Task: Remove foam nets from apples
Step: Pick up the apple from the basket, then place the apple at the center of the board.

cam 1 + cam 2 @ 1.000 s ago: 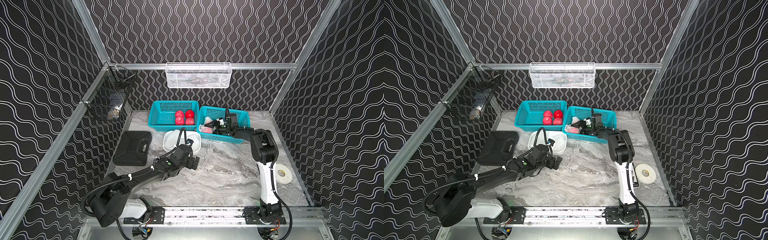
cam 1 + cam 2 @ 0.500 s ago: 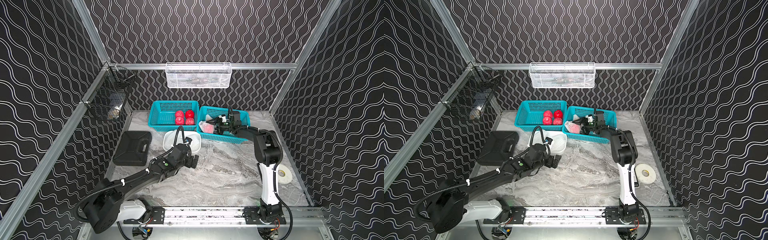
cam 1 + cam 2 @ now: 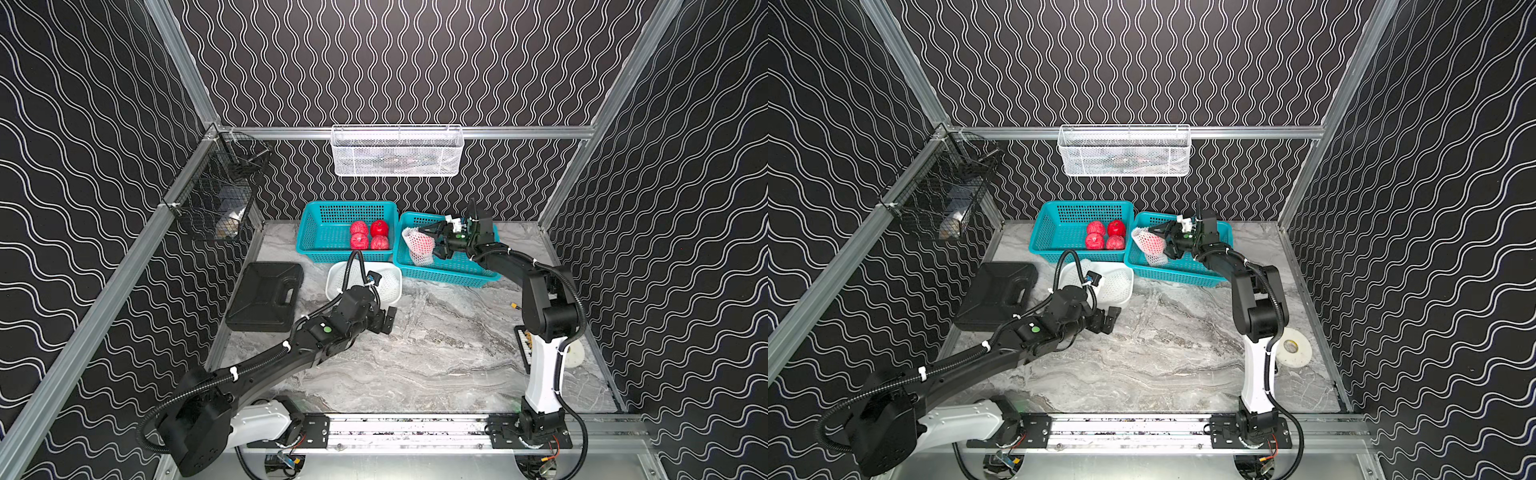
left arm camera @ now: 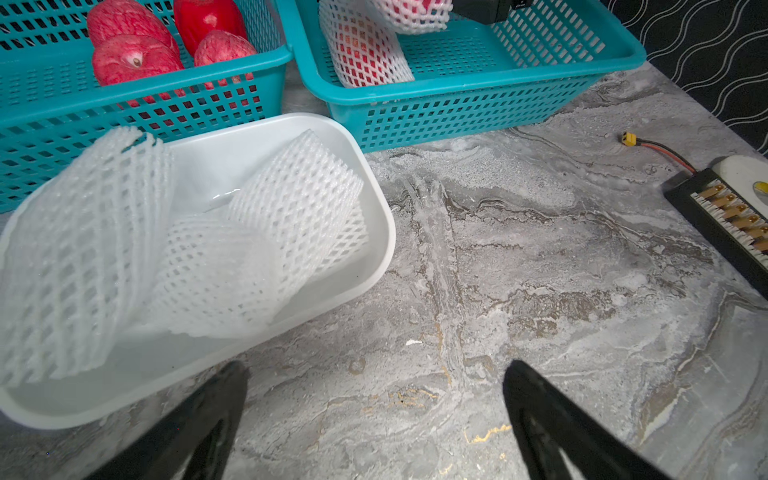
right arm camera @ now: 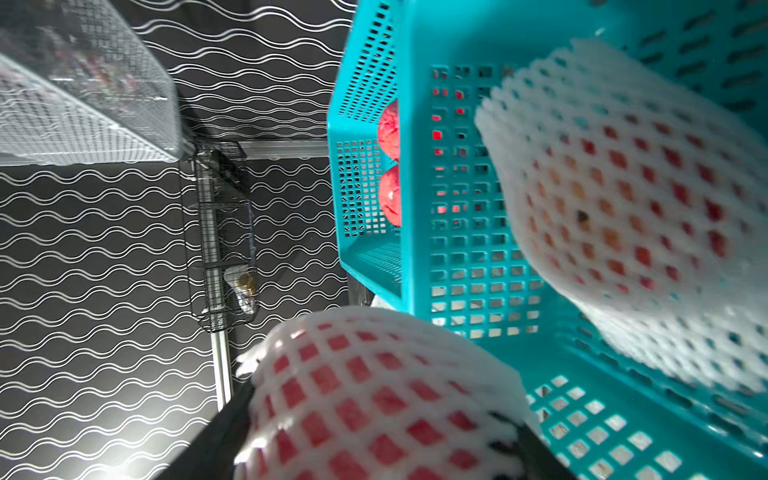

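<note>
Having just been raised above the teal basket (image 3: 449, 276), a netted apple (image 3: 415, 240) is gripped by the right claw (image 3: 430, 242) in both top views, seemingly ready for stripping. Left wrist: the left claw (image 4: 374, 370) is spread, empty, near it. Right wrist: its foam net (image 5: 374, 395) is seen clamped.

- The right tool (image 3: 1161, 240) is gripping a netted apple (image 3: 1148, 241) over the right teal basket (image 3: 1183, 272).
- Four bare apples (image 3: 1105, 235) are sitting in the left teal basket (image 3: 1059, 226).
- The left tool (image 3: 1111, 319), jaws spread, is hovering over the tabletop (image 3: 1175, 353) beside the white tub (image 3: 1127, 291), which is holding foam nets (image 3: 1115, 280).
- A black case (image 3: 996, 291) is lying beside the tub.
</note>
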Robot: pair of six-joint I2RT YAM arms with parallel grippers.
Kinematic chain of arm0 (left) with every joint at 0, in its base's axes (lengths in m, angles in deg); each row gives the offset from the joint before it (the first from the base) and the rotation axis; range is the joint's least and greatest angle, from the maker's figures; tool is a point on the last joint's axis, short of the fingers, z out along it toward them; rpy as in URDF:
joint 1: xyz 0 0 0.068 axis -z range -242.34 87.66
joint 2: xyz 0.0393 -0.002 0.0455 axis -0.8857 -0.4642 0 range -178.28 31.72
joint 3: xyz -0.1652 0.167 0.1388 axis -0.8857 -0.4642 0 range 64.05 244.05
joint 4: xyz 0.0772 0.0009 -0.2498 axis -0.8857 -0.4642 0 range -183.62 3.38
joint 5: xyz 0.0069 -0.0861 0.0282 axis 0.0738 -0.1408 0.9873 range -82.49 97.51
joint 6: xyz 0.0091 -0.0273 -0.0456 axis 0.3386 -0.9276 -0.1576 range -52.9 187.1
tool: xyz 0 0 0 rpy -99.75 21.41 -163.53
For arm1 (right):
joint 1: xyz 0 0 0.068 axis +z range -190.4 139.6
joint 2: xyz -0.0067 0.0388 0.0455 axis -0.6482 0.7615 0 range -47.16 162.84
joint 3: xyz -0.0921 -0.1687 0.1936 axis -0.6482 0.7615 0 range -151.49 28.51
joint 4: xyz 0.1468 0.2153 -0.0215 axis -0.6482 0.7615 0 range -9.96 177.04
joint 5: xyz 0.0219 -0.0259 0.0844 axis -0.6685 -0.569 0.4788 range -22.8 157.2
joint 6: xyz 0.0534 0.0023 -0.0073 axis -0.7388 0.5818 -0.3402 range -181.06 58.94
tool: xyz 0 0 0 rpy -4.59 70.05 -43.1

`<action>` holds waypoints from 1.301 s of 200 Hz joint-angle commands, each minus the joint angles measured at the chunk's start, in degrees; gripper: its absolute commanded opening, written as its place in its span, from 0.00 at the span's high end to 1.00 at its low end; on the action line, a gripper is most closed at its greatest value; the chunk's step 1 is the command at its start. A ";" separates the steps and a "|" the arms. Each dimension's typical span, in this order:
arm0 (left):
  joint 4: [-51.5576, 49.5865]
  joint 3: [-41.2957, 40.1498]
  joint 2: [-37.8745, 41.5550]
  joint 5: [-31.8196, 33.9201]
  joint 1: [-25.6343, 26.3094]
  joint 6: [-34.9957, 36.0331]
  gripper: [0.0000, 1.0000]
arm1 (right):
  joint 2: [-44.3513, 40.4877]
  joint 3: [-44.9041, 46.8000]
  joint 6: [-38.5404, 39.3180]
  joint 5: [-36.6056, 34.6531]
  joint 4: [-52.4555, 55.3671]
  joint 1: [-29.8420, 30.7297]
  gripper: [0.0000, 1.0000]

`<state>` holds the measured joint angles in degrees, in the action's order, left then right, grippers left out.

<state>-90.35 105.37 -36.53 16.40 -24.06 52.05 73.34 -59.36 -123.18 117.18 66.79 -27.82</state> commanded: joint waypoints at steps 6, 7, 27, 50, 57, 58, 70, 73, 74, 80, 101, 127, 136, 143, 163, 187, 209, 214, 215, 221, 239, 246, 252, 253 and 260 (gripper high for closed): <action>0.52 -0.43 2.47 1.19 0.03 0.12 0.00 | -4.05 0.31 2.71 -0.29 2.08 -0.01 0.30; 0.54 -0.53 2.57 1.29 -0.01 0.11 0.01 | -4.14 0.37 2.80 -0.35 2.17 -0.01 0.30; 1.23 -1.95 5.10 2.07 0.00 -0.23 0.01 | -8.71 0.89 5.94 -0.83 5.74 0.07 0.30; 3.70 -4.94 8.68 2.61 -0.03 -0.86 0.01 | -16.08 5.16 10.34 -3.05 10.10 0.57 0.30; 4.60 -5.98 9.65 2.56 -0.04 -0.74 0.00 | -18.72 7.10 11.90 -4.05 11.91 1.08 0.30; 4.69 -6.12 9.77 2.55 0.00 -0.76 0.01 | -19.08 7.37 12.19 -4.16 12.19 1.15 0.30; 6.12 -7.75 11.48 2.78 -0.02 -0.94 0.01 | -24.01 10.91 16.53 -5.69 15.28 2.35 0.30; 6.67 -8.33 11.92 2.72 0.00 -0.95 0.01 | -25.25 11.90 17.95 -6.32 16.09 2.82 0.30; 6.87 -8.56 12.00 2.72 -0.03 -0.99 0.01 | -25.72 12.23 18.46 -6.53 16.39 2.99 0.30; 8.06 -9.59 13.06 2.68 -0.05 -1.14 0.01 | -27.46 13.74 22.20 -8.64 18.82 4.18 0.29; 11.48 -12.61 15.26 2.24 -0.07 -1.39 0.01 | -34.34 18.25 34.68 -17.30 28.69 9.66 0.27; 13.09 -14.51 16.21 3.47 -0.21 -2.67 0.00 | -39.16 27.96 39.10 -21.15 29.13 14.36 0.27; 14.41 -15.75 16.75 3.84 -0.26 -3.41 0.00 | -40.55 31.92 38.94 -21.21 26.65 15.74 0.28; 16.14 -16.96 17.10 3.44 -0.32 -3.93 0.00 | -41.32 34.74 38.92 -21.36 24.57 16.54 0.28; 19.66 -19.44 18.08 0.48 -1.09 -5.06 0.01 | -41.86 40.79 39.19 -23.06 19.13 19.51 0.29; 21.02 -20.75 18.33 -4.39 -1.76 -5.56 0.00 | -39.80 45.92 37.17 -23.74 11.37 21.12 0.29; 19.21 -20.57 17.73 -7.77 -2.07 -6.47 0.01 | -37.73 49.31 36.12 -23.87 4.43 22.05 0.29; 19.43 -20.96 17.79 -8.45 -1.99 -6.83 0.01 | -37.29 49.90 35.39 -24.27 2.97 21.98 0.29; 19.53 -21.03 17.79 -8.67 -2.03 -6.92 0.01 | -37.19 49.99 35.22 -24.25 2.75 22.06 0.29; 19.91 -21.63 17.89 -9.46 -2.06 -7.37 0.01 | -36.43 50.30 34.78 -23.67 1.50 22.00 0.29; 23.40 -23.71 17.81 -12.81 -2.07 -7.84 0.01 | -34.33 50.24 34.12 -22.20 -0.76 22.06 0.28; 24.39 -24.12 17.35 -14.20 -2.07 -7.24 0.00 | -33.61 50.49 33.60 -22.29 -1.77 22.07 0.28; 24.76 -24.20 16.81 -15.46 -2.03 -6.66 0.01 | -33.23 50.80 33.56 -22.42 -2.59 22.12 0.28; 24.84 -24.23 16.69 -15.60 -2.05 -6.53 0.01 | -33.19 50.84 33.56 -22.49 -2.67 22.08 0.28; 25.27 -24.35 15.62 -16.86 -1.99 -6.13 0.00 | -32.86 51.04 33.56 -23.06 -2.83 22.08 0.27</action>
<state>-70.33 81.57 -19.17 5.97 -26.02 45.87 39.31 -9.00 -88.37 94.36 70.72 -5.92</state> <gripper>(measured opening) 0.995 0.726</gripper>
